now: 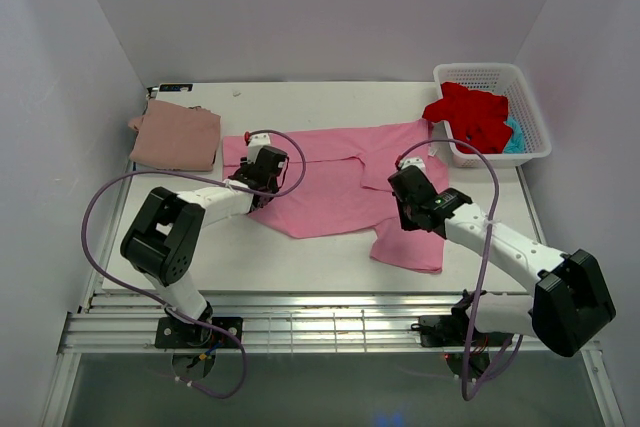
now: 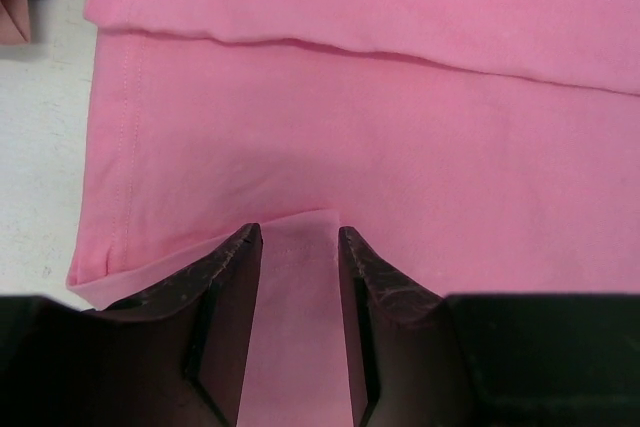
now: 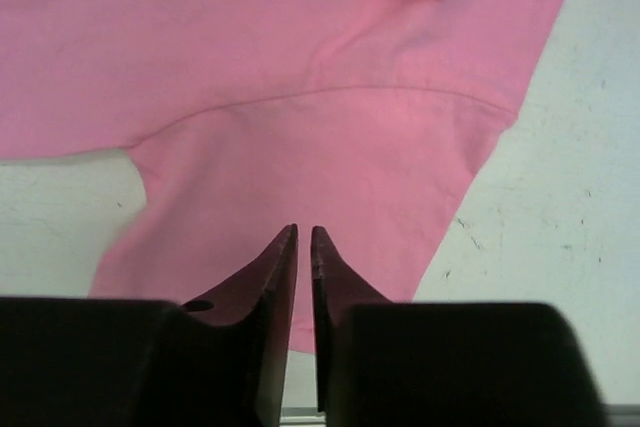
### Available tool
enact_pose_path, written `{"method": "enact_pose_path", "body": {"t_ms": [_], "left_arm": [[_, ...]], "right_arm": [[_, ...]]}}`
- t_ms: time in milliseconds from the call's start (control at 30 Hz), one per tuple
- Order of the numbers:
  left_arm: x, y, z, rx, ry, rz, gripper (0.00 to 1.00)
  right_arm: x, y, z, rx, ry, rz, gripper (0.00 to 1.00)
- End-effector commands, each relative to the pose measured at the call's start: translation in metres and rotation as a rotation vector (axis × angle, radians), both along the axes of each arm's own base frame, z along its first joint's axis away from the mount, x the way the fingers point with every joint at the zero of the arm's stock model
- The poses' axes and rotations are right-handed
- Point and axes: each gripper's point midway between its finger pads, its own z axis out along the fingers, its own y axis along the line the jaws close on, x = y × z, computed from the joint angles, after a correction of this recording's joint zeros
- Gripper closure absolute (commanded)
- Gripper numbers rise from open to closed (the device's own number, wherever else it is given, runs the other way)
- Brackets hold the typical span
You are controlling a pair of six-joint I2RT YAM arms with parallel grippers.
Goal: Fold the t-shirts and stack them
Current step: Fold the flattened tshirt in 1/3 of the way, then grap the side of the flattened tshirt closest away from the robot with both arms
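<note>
Lying spread across the middle of the bench (image 1: pixel 330 102), the bright pink t-shirt (image 1: pixel 330 182) is partly folded, with its upper portion turned down in a long horizontal crease and one sleeve reaching toward the lower right of the overhead frame.

Left tool (image 1: pixel 266 163): positioned over the left end of the pink shirt. In the left wrist view, its fingers (image 2: pixel 225 277) stand moderately apart with a raised strip of pink cloth filling the gap between them. The hem at the lower left of that frame rises off the bench toward the nearer finger. Finding: the tool is closing on a fold of the bright pink t-shirt.

Right tool (image 1: pixel 410 189): positioned over the right side of the same shirt, near the sleeve seam. In the right wrist view, its fingers (image 3: pixel 280 277) are drawn almost together, leaving only a thin slit that shows pink. Finding: the tool is clenched, or very nearly so; whether any cloth is pinched in the slit cannot be told. The sleeve beneath lies flat, with bare bench at the left and right of that frame.

Other items: a dusty rose t-shirt (image 1: pixel 175 135) rests folded at the upper left of the overhead frame, apart from the pink one. A white latticed basket (image 1: pixel 536 117) stands at the upper right, holding a red t-shirt (image 1: pixel 468 112) that spills over its left rim, and a teal t-shirt (image 1: pixel 513 137) beside it, mostly hidden.
</note>
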Motion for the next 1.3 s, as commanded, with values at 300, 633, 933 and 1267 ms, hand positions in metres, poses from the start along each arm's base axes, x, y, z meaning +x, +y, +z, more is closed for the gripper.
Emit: {"method": "enact_pose_path", "body": {"t_ms": [300, 633, 933, 1267], "left_arm": [[0.008, -0.006, 0.003, -0.021, -0.009, 0.001, 0.55], [0.009, -0.009, -0.005, -0.024, 0.007, -0.003, 0.55], [0.012, -0.011, -0.011, -0.009, 0.022, -0.01, 0.64], [0.011, -0.008, -0.012, 0.006, 0.03, 0.002, 0.93]], "right_arm": [[-0.054, -0.042, 0.003, -0.033, 0.103, -0.207, 0.6], [-0.078, -0.05, -0.003, -0.053, 0.201, -0.25, 0.54], [-0.08, -0.046, 0.001, -0.007, 0.189, -0.253, 0.54], [-0.086, -0.051, -0.005, -0.04, 0.224, -0.283, 0.54]]}}
